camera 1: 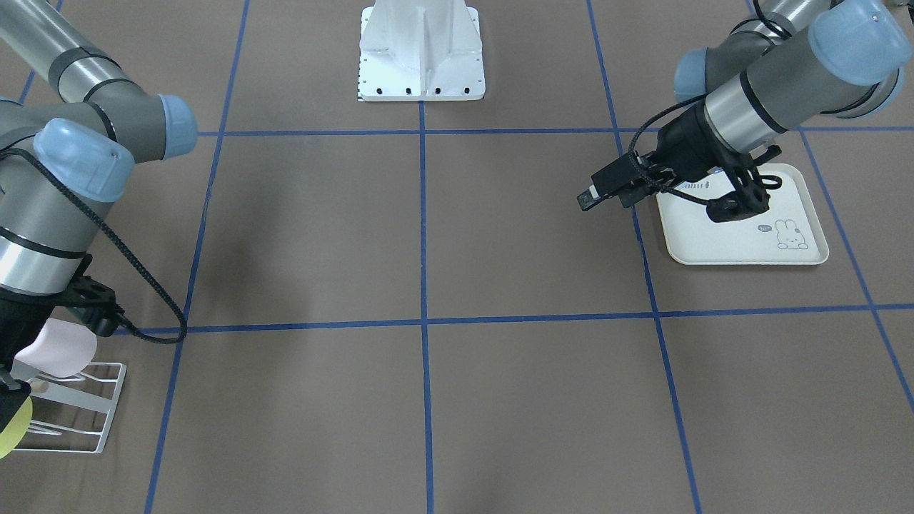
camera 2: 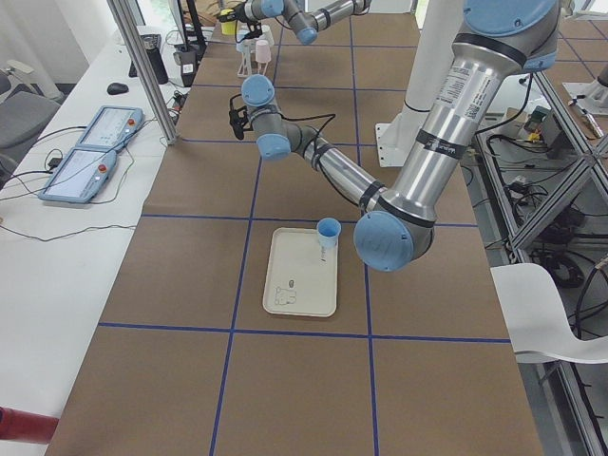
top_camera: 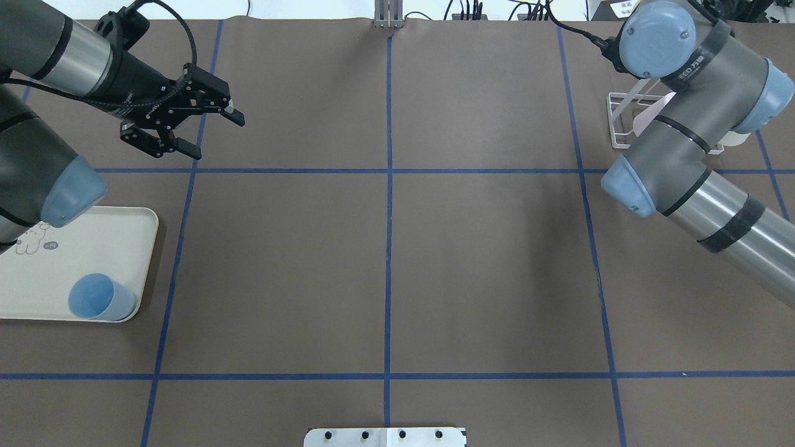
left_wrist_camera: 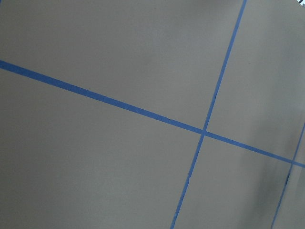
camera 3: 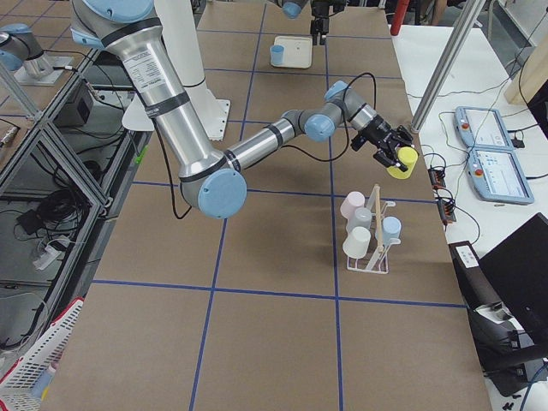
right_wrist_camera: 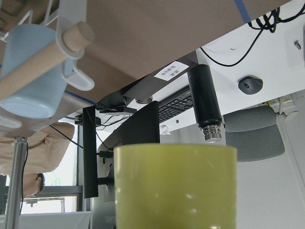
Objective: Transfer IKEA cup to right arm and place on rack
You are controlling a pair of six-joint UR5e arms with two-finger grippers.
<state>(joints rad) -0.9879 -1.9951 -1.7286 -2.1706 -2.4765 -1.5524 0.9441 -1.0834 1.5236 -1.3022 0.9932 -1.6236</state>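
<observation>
– How much room is there?
– The rack [camera 3: 368, 266] stands right of centre in the right-side view, near the table [camera 3: 274, 248] edge. Broad brown tabletop lies between the arms.
– And the cup?
– The yellow-green cup [camera 3: 406, 164] is clamped in the right gripper [camera 3: 390, 155], airborne, up-frame of the rack and apart from it.
– Counts?
– Four on the rack: pink cup [camera 3: 352, 204], grey cup [camera 3: 361, 220], pale blue cup [camera 3: 390, 229], white cup [camera 3: 356, 242]. One blue cup [top_camera: 99, 298] is on the tray [top_camera: 37, 279], lower left overhead. The left gripper [top_camera: 211, 133], upper left, has its jaws apart.

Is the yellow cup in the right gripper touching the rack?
Apart. The exterior right view shows bare table between the yellow cup and the top of the rack.
</observation>
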